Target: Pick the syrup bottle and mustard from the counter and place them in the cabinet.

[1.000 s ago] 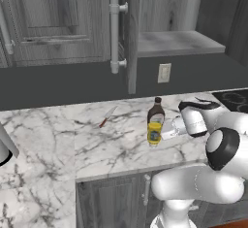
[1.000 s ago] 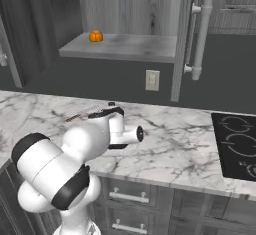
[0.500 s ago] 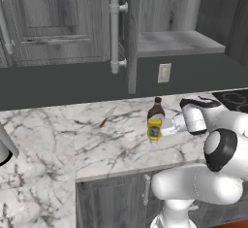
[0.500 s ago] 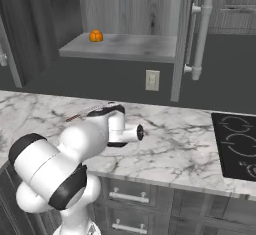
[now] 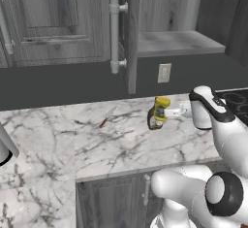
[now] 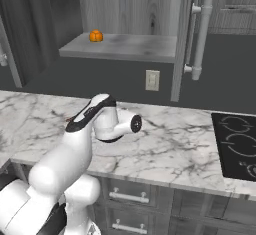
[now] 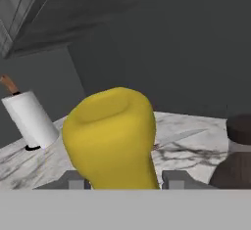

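Pinching the mustard (image 7: pixel 112 136) between its fingertips, the claw (image 5: pixel 170 112) holds it just off the surface (image 5: pixel 58 139) near the back edge, beside the syrup bottle (image 5: pixel 154 120), ready for the open cabinet (image 5: pixel 174 42) above.

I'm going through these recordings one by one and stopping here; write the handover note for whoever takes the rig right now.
Gripper: fingers closed on either side of the mustard, above the counter; whether it is lifted clear I cannot tell.
Syrup bottle: upright on the counter, right beside the mustard.
Cabinet: door open, shelf holds only a small orange item.
Also on the counter: a knife and a paper towel roll.
Done: mustard gripped.
Left: carry the mustard to the cabinet shelf, then come back for the syrup bottle and shelve it too.
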Available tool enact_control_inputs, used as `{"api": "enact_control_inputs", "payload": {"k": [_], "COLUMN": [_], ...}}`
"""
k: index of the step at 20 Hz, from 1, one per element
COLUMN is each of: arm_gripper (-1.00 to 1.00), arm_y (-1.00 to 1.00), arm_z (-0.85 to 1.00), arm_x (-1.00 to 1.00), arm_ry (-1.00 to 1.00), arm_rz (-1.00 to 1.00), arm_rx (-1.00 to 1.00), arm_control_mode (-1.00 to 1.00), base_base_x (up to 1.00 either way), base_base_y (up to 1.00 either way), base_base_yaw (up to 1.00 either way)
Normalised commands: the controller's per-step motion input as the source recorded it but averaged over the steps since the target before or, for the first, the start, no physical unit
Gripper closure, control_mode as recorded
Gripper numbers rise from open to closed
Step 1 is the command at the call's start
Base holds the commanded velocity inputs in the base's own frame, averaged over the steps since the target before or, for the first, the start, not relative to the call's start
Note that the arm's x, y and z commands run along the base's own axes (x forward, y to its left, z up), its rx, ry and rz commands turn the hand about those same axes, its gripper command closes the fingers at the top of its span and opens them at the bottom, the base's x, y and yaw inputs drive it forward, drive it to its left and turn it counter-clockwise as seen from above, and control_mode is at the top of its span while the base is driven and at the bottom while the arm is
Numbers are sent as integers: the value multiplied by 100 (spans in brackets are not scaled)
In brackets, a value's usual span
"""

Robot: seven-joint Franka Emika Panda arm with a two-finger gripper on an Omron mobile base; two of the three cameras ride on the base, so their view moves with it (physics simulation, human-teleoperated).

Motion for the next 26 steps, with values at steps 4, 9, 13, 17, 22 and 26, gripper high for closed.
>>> {"api": "enact_control_inputs", "payload": {"k": [4, 9, 13, 17, 22, 26], "arm_gripper": [100, 100, 100, 100, 100, 100], "arm_y": [-3, -11, -20, -39, -47, -56], "arm_z": [100, 99, 100, 100, 94, 71], "arm_x": [-16, -12, -2, 0, 0, -16], "arm_ry": [-3, 0, 3, 11, 15, 15], "arm_rz": [-32, -32, -28, -24, -21, -14], "arm_rx": [0, -2, -3, -6, -9, -10], "arm_control_mode": [-100, -100, -100, -100, -100, -100], "base_base_x": [0, 0, 0, 0, 0, 0], "base_base_y": [0, 0, 0, 0, 0, 0], "base_base_yaw": [0, 0, 0, 0, 0, 0]}}
